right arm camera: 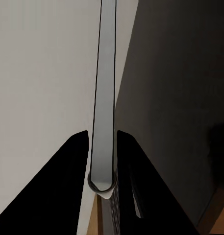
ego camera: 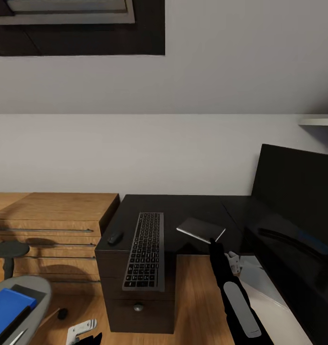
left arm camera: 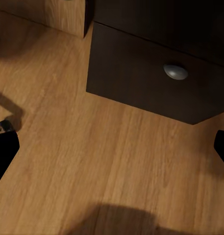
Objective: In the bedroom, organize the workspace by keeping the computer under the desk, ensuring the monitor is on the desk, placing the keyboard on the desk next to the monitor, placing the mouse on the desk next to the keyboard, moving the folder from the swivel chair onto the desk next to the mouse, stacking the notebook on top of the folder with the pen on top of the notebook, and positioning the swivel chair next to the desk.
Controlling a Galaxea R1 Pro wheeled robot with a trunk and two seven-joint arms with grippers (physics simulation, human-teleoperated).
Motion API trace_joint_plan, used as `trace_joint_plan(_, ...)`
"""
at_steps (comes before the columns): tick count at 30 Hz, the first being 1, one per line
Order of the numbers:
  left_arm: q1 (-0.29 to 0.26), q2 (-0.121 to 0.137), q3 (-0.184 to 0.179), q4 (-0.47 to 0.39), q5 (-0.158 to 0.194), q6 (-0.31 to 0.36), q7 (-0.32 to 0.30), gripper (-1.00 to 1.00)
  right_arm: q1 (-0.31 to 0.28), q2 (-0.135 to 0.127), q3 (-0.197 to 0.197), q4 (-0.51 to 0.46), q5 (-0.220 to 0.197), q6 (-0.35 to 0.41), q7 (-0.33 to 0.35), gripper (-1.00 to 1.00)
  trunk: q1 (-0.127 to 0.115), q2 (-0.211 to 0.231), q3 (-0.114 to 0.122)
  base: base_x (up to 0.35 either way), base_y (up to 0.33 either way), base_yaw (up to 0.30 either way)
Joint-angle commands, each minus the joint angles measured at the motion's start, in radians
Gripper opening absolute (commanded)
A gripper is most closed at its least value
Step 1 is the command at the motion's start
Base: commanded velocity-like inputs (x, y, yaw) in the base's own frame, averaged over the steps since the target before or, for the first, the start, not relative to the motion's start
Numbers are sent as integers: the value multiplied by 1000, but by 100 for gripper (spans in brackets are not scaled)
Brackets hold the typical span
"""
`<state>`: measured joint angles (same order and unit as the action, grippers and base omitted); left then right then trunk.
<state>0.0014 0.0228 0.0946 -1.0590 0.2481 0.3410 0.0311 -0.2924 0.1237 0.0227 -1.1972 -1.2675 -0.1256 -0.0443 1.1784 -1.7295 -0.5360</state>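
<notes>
**Notebook held edge-on above the desk**

Right gripper (right arm camera: 103, 147): both black fingers pressed against the grey notebook (ego camera: 201, 229), one on each face. From the right wrist camera the booklet shows as a thin pale strip running away between the fingers. In the head view it sits tilted, above the glossy black desk (ego camera: 192, 203), near the front edge of the top, right of the keyboard.

Keyboard (ego camera: 145, 250): lies lengthwise over the drawer unit's end of the desk, its near end at or just past the front edge. Mouse (ego camera: 115, 237) just beside it, toward the left edge.

Monitor (ego camera: 298, 191): stands on the desk's right wing, screen dark.

Swivel chair (ego camera: 20, 297): grey seat at lower left on the wooden floor, well apart from the desk. Blue folder (ego camera: 8, 309) lies on the seat.

Left gripper (left arm camera: 112, 152): fingertips spread wide, nothing between them, hanging over the floor near a black drawer front with a silver knob (left arm camera: 176, 72).

Light wooden chest (ego camera: 53, 220) stands against the desk's left side.
</notes>
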Motion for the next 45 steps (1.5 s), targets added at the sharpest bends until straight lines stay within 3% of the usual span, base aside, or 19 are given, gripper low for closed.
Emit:
trace_joint_plan(1,0,0,1,-13,11,7,4,100,-1,-1,2,-1,-11,-5,0,-100,0,-1,-1,0,0,0)
trace_joint_plan(23,0,-1,4,-29,13,7,10,100,-1,0,5,-1,-13,-5,0,-100,77,-141,-64,0,0,0)
trace_joint_plan(45,0,3,7,-29,12,6,2,100,-1,2,6,2,-15,-5,2,-100,77,-141,-64,0,0,0)
